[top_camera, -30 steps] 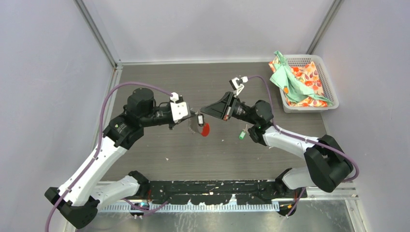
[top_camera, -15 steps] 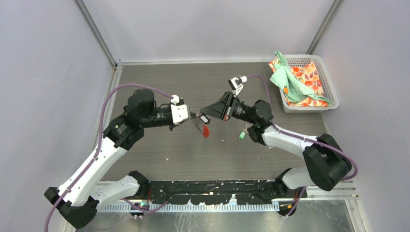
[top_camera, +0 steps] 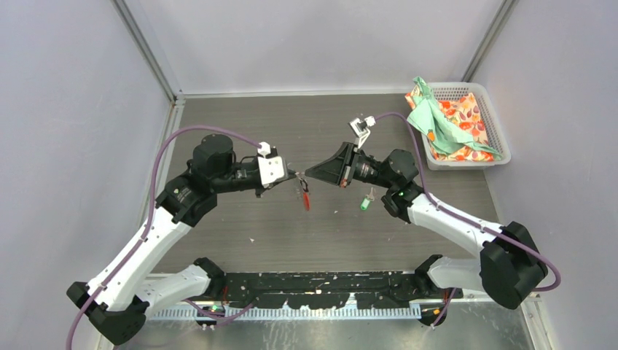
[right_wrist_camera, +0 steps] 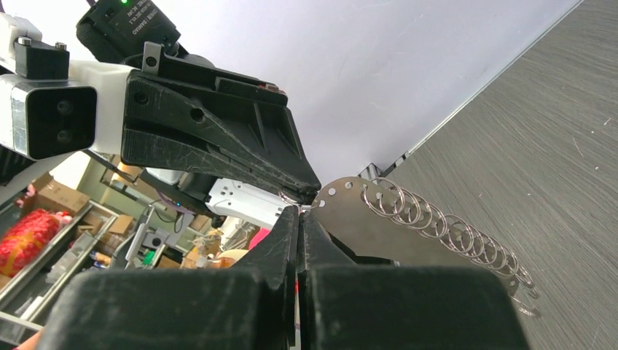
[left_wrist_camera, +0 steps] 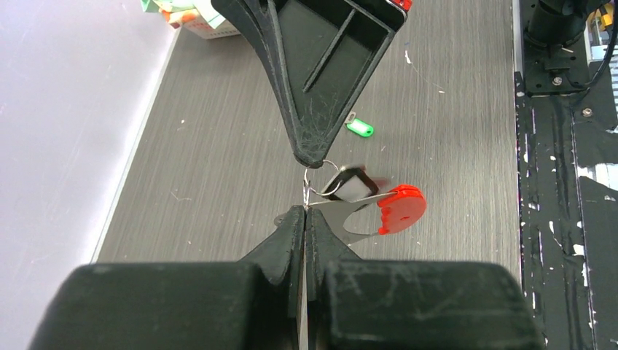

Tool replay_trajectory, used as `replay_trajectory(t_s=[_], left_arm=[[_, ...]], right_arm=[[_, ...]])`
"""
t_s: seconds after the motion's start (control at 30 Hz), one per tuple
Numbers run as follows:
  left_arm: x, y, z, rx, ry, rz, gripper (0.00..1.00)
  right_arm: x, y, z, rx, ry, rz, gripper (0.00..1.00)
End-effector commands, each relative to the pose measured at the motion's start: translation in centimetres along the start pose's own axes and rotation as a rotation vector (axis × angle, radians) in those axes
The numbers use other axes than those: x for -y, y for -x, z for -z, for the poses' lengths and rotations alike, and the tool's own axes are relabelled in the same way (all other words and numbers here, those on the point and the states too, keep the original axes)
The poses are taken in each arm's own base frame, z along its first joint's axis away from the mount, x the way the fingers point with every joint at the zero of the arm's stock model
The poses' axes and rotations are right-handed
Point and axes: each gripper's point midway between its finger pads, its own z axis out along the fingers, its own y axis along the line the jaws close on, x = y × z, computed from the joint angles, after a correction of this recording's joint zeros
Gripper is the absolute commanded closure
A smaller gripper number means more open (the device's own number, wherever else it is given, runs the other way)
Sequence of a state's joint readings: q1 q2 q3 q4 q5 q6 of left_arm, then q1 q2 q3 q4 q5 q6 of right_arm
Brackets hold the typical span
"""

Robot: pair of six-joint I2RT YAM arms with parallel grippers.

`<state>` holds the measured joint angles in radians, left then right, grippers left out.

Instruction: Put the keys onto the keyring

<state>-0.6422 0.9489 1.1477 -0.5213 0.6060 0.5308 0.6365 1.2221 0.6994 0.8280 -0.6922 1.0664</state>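
Left wrist: left claw (left_wrist_camera: pixel 304 215) clenched on keyring (left_wrist_camera: pixel 393 210); right claw (left_wrist_camera: pixel 310 156) pinching black-tagged key (left_wrist_camera: pixel 348 184).

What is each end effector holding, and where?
Left end effector pinches the keyring by its metal plate's end; right end effector grips the black-tagged key by its wire loop.

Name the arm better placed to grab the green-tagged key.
Right, once the right gripper releases the black-tagged key: the green-tagged key lies on the table beside that arm, and the left gripper is shut on the keyring.
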Motion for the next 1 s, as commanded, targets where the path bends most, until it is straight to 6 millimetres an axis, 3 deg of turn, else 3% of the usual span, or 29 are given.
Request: replay_trajectory(t_s=[0.0,0.07,0.2,0.3,0.4,0.5,0.63,0.77,0.87,0.97], left_arm=[[-0.6,1.9,0.3,0.053,0.024,-0.03,1.0],[-0.7,2.0,0.3,0.052,0.026,-0.025,1.0],[-1.0,2.0,0.2,0.049,0.045,0.007,1.0],[-2.0,1.8,-0.2,0.028,0.09,0.085,1.0],[-3.3,1.6,-0.5,0.004,0.154,0.201,1.0],[-4.7,1.6,-0.5,-0.005,0.235,0.301,1.0],[-6.7,2.1,-0.3,0.019,0.35,0.399,1.0],[-8.1,3.3,-0.1,0.051,0.402,0.439,1.0],[-8.5,4.1,-0.2,0.07,0.409,0.462,1.0],[-8.8,4.5,0.0,0.079,0.419,0.46,1.0]], right_arm=[[-1.7,1.4,-0.6,0.031,0.043,0.051,0.99],[-1.5,1.5,-0.7,0.03,0.04,0.046,0.93],[-0.7,2.2,-0.5,0.044,-0.012,0.035,0.66],[0.0,4.0,1.0,0.077,-0.087,0.085,0.5],[0.2,5.8,3.4,0.105,-0.18,0.188,0.41],[0.2,5.4,5.5,0.075,-0.269,0.351,0.3],[1.0,3.1,6.9,0.017,-0.31,0.461,0.02],[2.7,1.1,6.5,-0.058,-0.398,0.588,0.0],[2.8,-0.4,4.5,-0.133,-0.42,0.696,0.0],[3.1,-0.7,2.2,-0.134,-0.452,0.777,0.0]])
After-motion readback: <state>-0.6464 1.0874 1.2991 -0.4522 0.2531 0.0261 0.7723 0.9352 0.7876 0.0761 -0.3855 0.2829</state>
